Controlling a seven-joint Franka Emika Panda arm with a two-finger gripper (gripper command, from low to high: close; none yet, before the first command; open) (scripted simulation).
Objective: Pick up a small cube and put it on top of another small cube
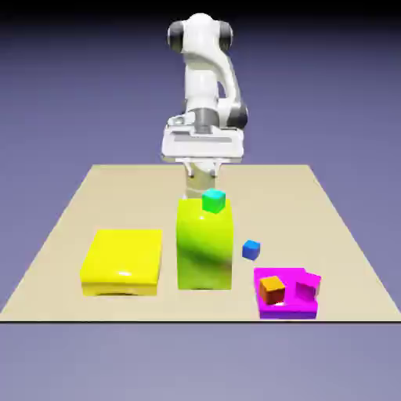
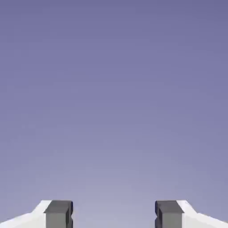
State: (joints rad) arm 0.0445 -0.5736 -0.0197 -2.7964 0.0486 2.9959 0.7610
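A: Nearest the front edge of the worktop (image 1: 70,235), what lies there?

B: On the exterior view's right, a magenta tray (image 1: 287,305) with an orange cube (image 1: 272,290) resting on it and a magenta block (image 1: 307,287) just beside that. On the left, a flat yellow block (image 1: 122,261).

A: And the small blue cube?

B: The blue cube (image 1: 251,250) sits on the worktop a little farther back than the tray, just right of a tall yellow-green block (image 1: 206,247). It touches nothing else.

A: Anything on that tall block?

B: A teal-green cube (image 1: 213,200) sits on its top, toward the far right corner.

A: Where is the arm?

B: The white arm (image 1: 205,70) rises at the far side, and its gripper (image 1: 202,176) hangs behind the tall block, its tips in plain view above it in the exterior view.

A: The jaws?

B: Wide apart and holding nothing. In the hand view, the two grey fingertips (image 2: 58,214) stand at the bottom edge with only the blue-violet backdrop between them.
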